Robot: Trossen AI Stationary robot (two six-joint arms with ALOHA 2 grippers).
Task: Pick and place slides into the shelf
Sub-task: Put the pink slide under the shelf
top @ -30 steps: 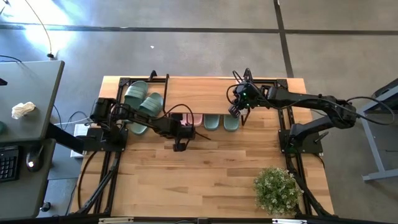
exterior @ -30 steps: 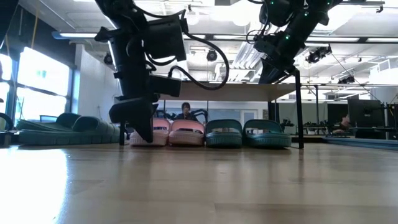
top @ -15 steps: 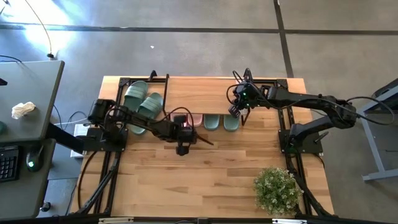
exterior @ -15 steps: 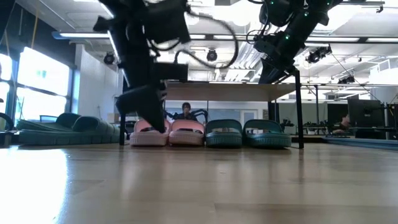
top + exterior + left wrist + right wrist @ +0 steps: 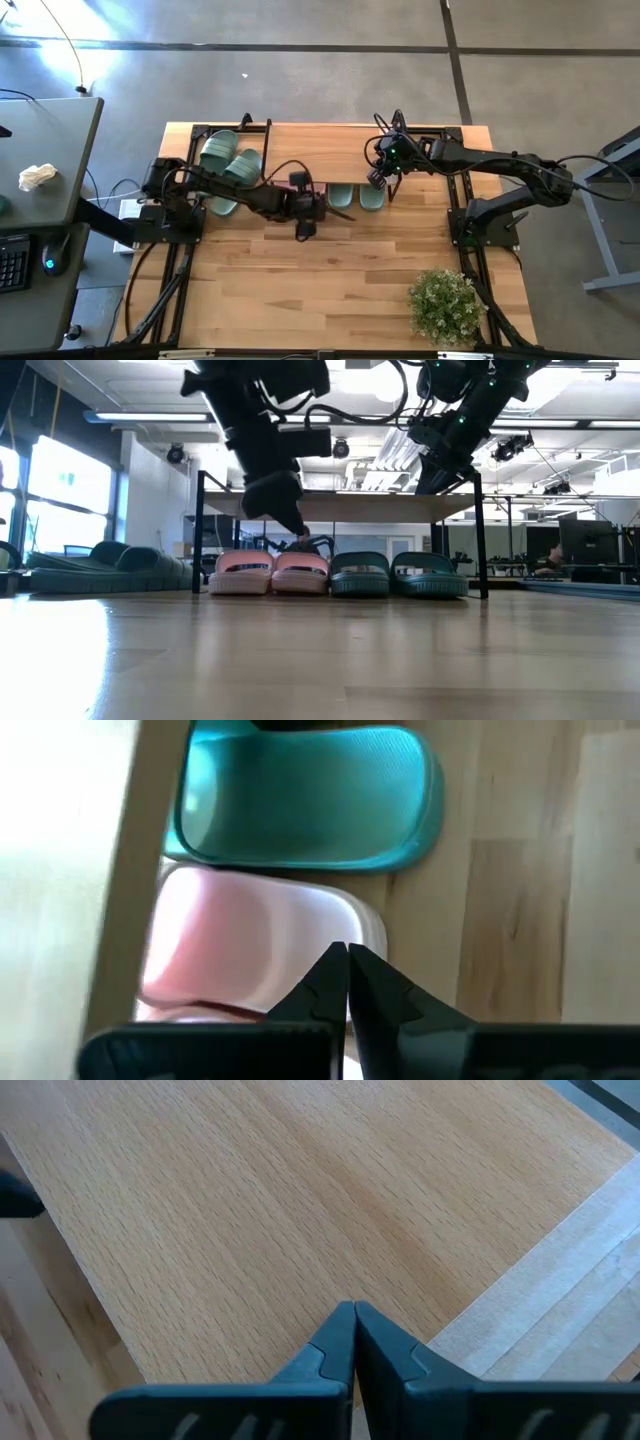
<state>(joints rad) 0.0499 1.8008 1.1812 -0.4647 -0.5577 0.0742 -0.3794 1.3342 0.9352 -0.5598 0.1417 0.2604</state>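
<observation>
Two pink slides (image 5: 270,572) and two green slides (image 5: 398,574) stand side by side on their soles under the shelf's plank top (image 5: 350,508), heels toward the near edge. Two more green slides (image 5: 228,168) lie on the table left of the shelf (image 5: 330,150). My left gripper (image 5: 297,532) is shut and slants down. It hangs above the heel of a pink slide (image 5: 240,945), next to a green slide (image 5: 310,795), and touches nothing. My right gripper (image 5: 378,182) is shut over the shelf's top (image 5: 250,1200).
A potted plant (image 5: 443,305) stands at the table's near right corner. Bare tabletop (image 5: 320,280) spreads in front of the shelf. A desk (image 5: 45,170) with a keyboard stands left of the table. A person (image 5: 298,538) shows behind the shelf in the low view.
My left gripper, shut throughout, has risen from low in front of the left pink slide and gone toward the table's right edge. It now hangs above the right pink slide and has tipped less steeply. The slides have stayed in place.
</observation>
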